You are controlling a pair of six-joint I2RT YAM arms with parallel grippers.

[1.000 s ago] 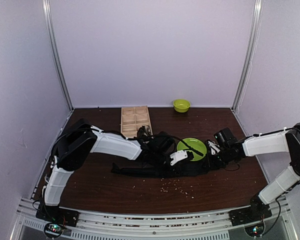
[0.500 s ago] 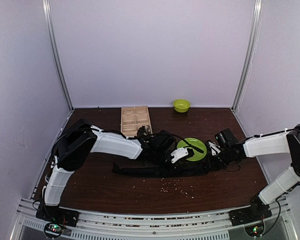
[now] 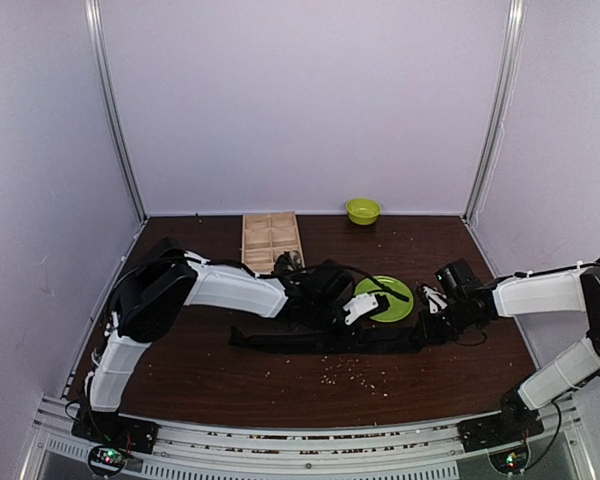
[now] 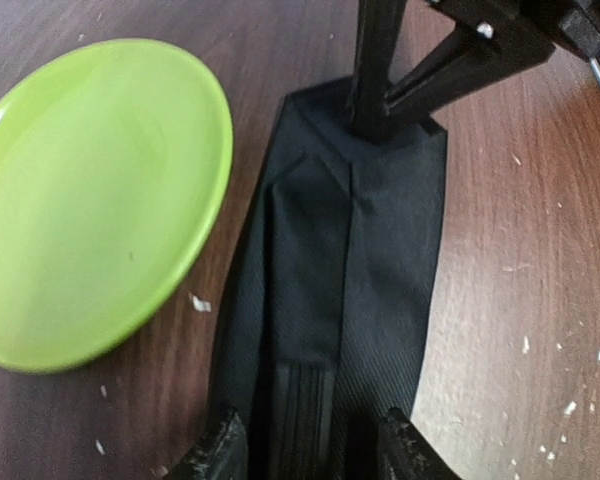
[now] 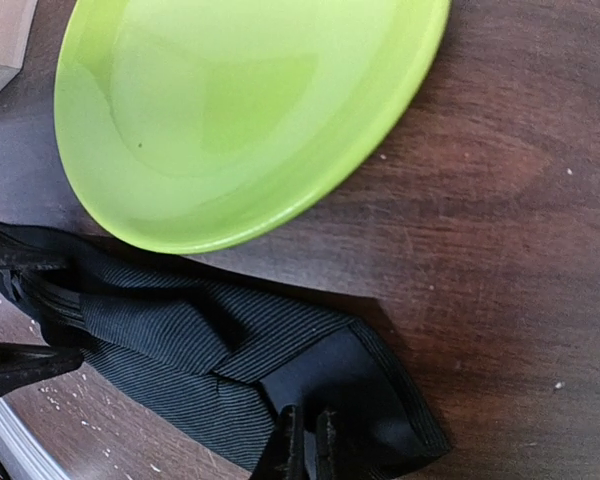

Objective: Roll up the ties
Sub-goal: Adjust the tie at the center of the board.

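The right tool [image 5: 303,442] is pinched almost shut on the right-hand end of the tie [image 5: 210,350]. Its two thin fingers bite the fabric close to the end's edge, and the cloth folds over itself just beside the grip. The left tool [image 4: 310,450] stands partly open astride the same tie. It has one finger at each long edge, and pleated fabric fills the gap between them. Whether it squeezes the cloth or only brackets it cannot be told. The two tools are near each other, left tool to the left, with a short flat stretch of tie between them.

The tie lies on the table [image 3: 200,385] as one black band running left to right across the middle. It passes just near of the left arm's forearm, and its right end is at the right tool.

A lime-green plate [image 4: 90,200] sits just far of the tie, its rim just beside the fabric's edge, and in the top view it shows between the two tools. A wooden compartment tray [image 3: 271,240] lies far and left of centre. A small green bowl [image 3: 362,210] stands at the far edge by the back wall. Both are well apart from the tie.

Between the tie and the table's near edge runs a wide band of dark wood dotted with crumbs [image 3: 352,372]. More table stretches from the tie's left end toward the left wall. The right arm's elbow stands close to the right wall.
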